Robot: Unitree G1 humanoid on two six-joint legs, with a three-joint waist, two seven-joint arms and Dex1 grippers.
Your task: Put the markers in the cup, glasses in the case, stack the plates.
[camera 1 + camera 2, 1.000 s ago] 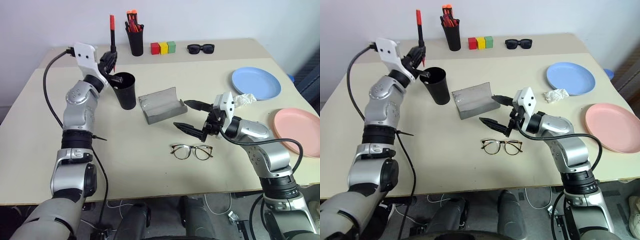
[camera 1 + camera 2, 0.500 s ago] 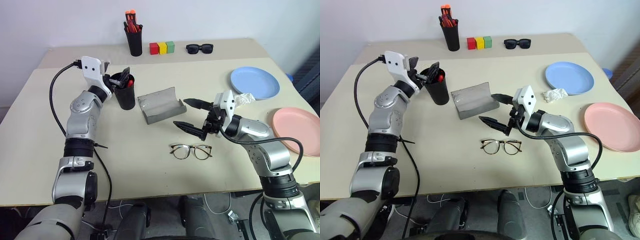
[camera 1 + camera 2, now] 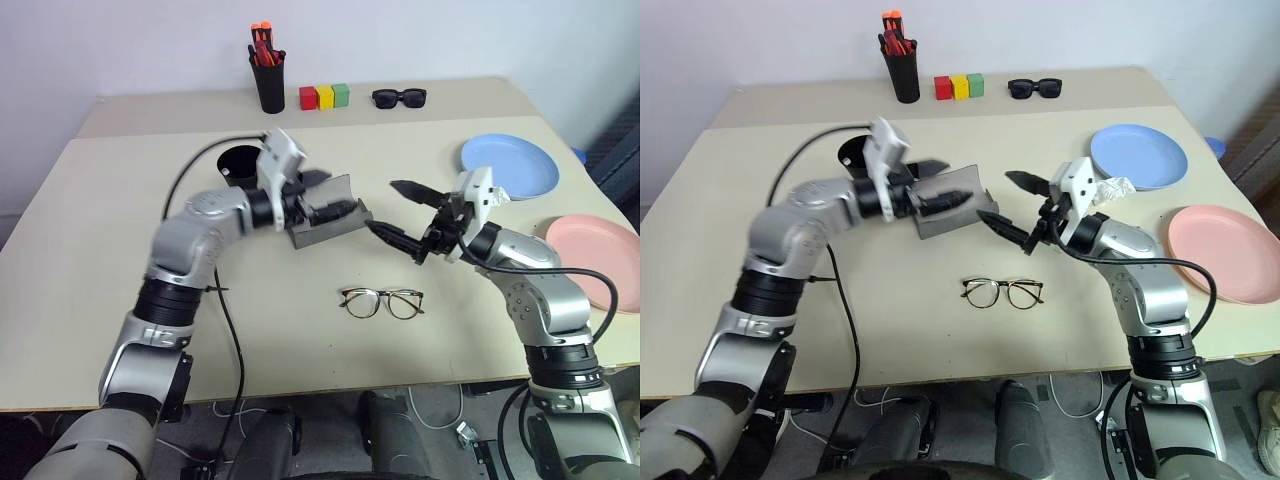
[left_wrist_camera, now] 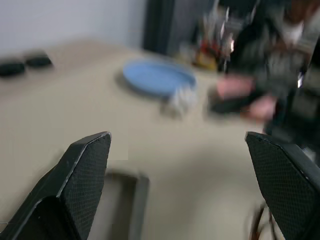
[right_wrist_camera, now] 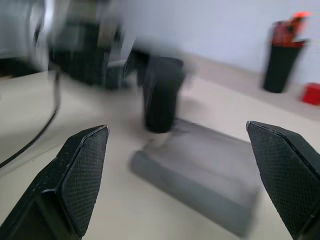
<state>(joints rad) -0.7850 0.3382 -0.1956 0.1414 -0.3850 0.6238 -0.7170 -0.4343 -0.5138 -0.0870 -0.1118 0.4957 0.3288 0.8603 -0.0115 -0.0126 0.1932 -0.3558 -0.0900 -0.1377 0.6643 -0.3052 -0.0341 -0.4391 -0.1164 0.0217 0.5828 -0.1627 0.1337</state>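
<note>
Both sets of jaws were spread and empty; the left gripper (image 3: pixel 335 195), at frame centre over the case (image 3: pixel 325 212), risked knocking it toward the glasses (image 3: pixel 382 302).

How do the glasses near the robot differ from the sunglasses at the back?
The glasses have clear lenses and a thin frame; the sunglasses have dark lenses and a thick black frame. The glasses lie on the near table section, the sunglasses on the far one, beside the blocks. Both rest folded.

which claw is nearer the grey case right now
Left. The left claw hovers right over the open case; the right claw is open just off its far end, above the glasses.
</note>
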